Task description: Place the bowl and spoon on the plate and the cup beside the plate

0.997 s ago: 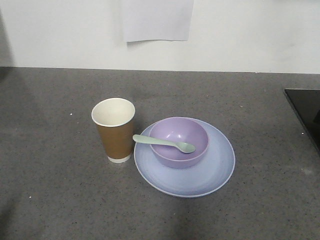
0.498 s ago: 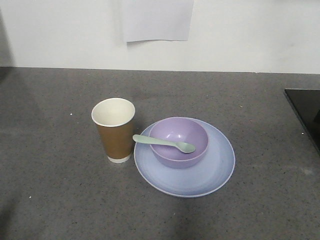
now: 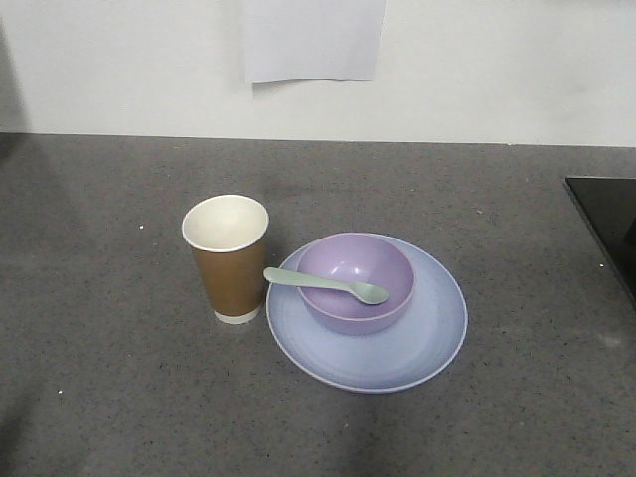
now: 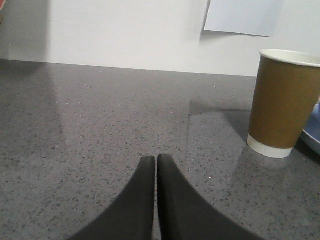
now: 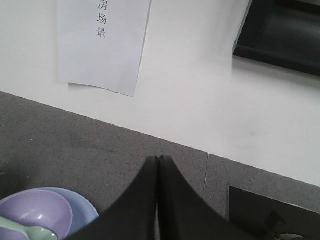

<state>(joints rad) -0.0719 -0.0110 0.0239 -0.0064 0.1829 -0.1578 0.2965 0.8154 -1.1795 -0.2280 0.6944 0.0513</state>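
Worktop (image 3: 99,378): dark grey speckled stone, glossy, against a plain white wall (image 3: 497,70). White paper sheet (image 5: 102,42) taped to the wall, printed 房场景. Black panel (image 3: 608,229) at right edge. Bowl (image 3: 356,282) on plate (image 3: 417,348); spoon (image 3: 326,285) across the bowl rim. Cup (image 3: 228,258) upright just left of the plate. Left gripper (image 4: 155,161) and right gripper (image 5: 158,161): jaws together, empty.

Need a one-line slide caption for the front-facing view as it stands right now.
Place setting on grey counter: bowl on plate, spoon resting across the bowl, cup upright just left of the plate.
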